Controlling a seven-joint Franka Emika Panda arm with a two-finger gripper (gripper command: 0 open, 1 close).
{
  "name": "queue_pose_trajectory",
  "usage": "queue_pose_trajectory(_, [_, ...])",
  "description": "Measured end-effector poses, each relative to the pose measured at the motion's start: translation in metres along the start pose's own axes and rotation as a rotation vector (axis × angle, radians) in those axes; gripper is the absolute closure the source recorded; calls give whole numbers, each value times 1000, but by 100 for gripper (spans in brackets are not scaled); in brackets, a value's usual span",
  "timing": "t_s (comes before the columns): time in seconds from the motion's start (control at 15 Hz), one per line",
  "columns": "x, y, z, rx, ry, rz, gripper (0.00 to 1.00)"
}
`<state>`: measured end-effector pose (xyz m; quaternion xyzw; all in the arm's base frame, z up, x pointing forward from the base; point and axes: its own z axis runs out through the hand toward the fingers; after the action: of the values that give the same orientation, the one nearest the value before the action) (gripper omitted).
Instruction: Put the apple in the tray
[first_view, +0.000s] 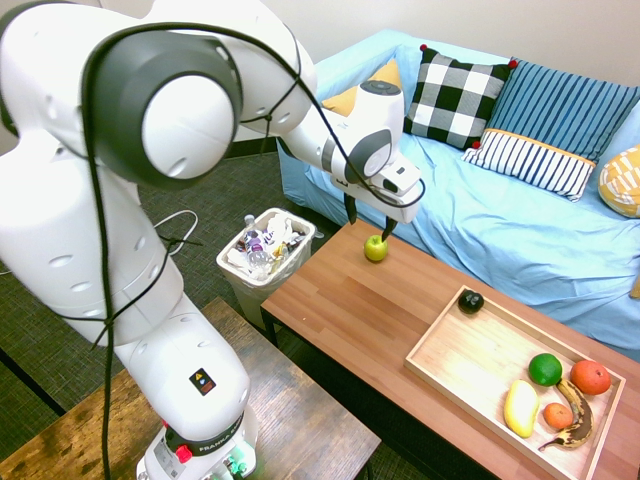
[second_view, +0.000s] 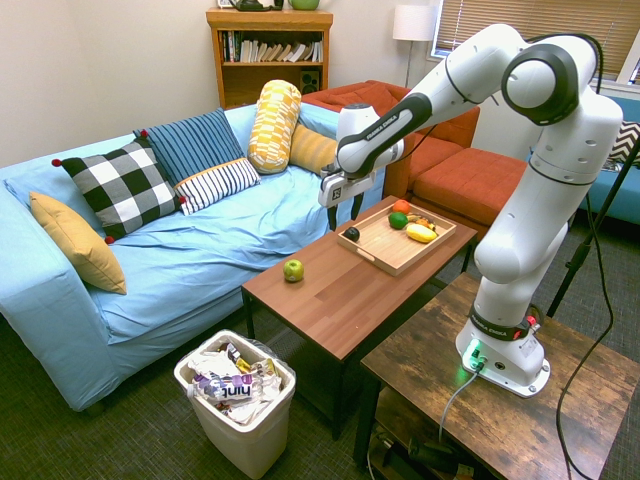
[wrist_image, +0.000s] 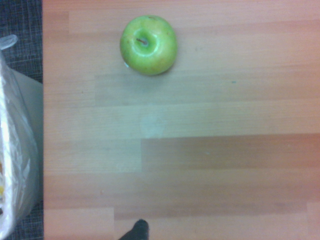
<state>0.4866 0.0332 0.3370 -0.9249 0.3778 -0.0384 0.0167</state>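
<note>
Looking down in the wrist view, we have 1 apple (wrist_image: 148, 45), round and glossy, bright green here and more yellow-green from outside. We can pick out its short dark stem (wrist_image: 142, 41), set in a shiny dimple on top. The fruit sits upright, dimple facing up, with the stem leaning slightly to 1 side; it's so round that we can't call a long axis.

And where is it? On the wooden coffee table (first_view: 330, 290), folks, near the end beside the waste bin (first_view: 247, 288), well apart from the tray (first_view: 470, 350), which lies towards the other end. We see the blue-covered sofa (first_view: 440, 220) running alongside. Over at the gripper (first_view: 368, 229), we've got 2 dark fingers spread wide, nothing between them, hanging above the table at the apple's end, pointing down.
</note>
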Motion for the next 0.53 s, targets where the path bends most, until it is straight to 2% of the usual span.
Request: queue_pose_trajectory(0.53, [29,-90,118,-49,-56,14,0])
